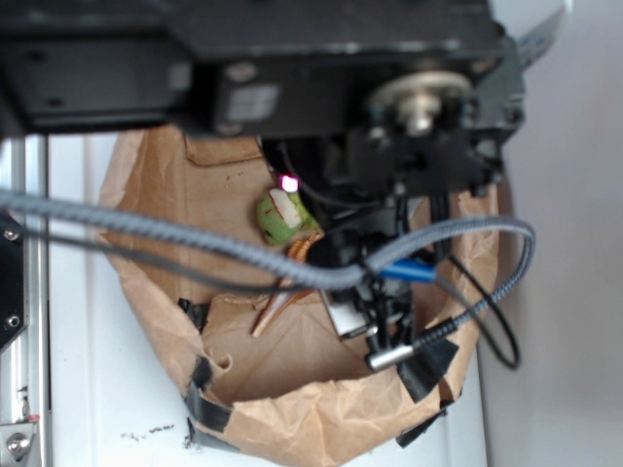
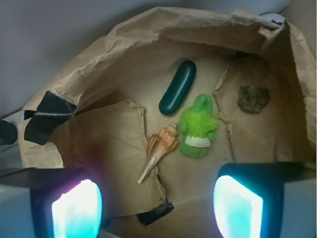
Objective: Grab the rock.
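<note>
The rock (image 2: 253,98), a small rough dark brown chunk, lies on the brown paper at the right of the wrist view, well beyond my right finger. My gripper (image 2: 157,208) hangs above the paper, open, with nothing between its glowing fingertips (image 2: 237,207). In the exterior view the arm hides the rock, and the gripper (image 1: 365,316) is high over the paper nest.
A green plush toy (image 2: 198,127) (image 1: 282,219), an orange-tan spiral seashell (image 2: 159,149) (image 1: 284,292) and a smooth dark green oblong piece (image 2: 178,87) lie mid-paper. The crumpled brown paper wall (image 2: 148,29), patched with black tape (image 2: 47,116), rings everything. Cables (image 1: 146,233) cross the exterior view.
</note>
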Action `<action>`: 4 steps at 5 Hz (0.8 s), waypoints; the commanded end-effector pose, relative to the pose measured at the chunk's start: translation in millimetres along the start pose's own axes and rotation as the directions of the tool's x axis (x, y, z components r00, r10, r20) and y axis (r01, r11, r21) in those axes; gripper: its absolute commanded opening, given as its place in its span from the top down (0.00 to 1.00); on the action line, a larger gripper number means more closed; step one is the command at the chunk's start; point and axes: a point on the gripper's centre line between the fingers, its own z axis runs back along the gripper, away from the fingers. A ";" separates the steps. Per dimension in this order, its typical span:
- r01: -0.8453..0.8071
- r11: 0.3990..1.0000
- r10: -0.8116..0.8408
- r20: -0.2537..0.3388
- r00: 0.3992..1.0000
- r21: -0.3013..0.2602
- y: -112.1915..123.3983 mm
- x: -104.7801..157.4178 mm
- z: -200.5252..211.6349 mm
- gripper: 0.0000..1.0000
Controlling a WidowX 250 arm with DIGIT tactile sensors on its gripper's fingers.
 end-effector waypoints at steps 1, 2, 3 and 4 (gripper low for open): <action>-0.170 0.984 0.176 0.137 0.975 -0.052 7.5 18.3 -1.5 0.00; -0.322 0.939 0.337 0.134 0.932 -0.120 7.5 31.0 -29.0 0.00; -0.509 0.858 0.514 0.127 0.848 -0.072 20.6 34.9 -56.3 0.00; -0.594 0.804 0.594 0.081 0.800 -0.028 42.9 23.8 -73.6 0.00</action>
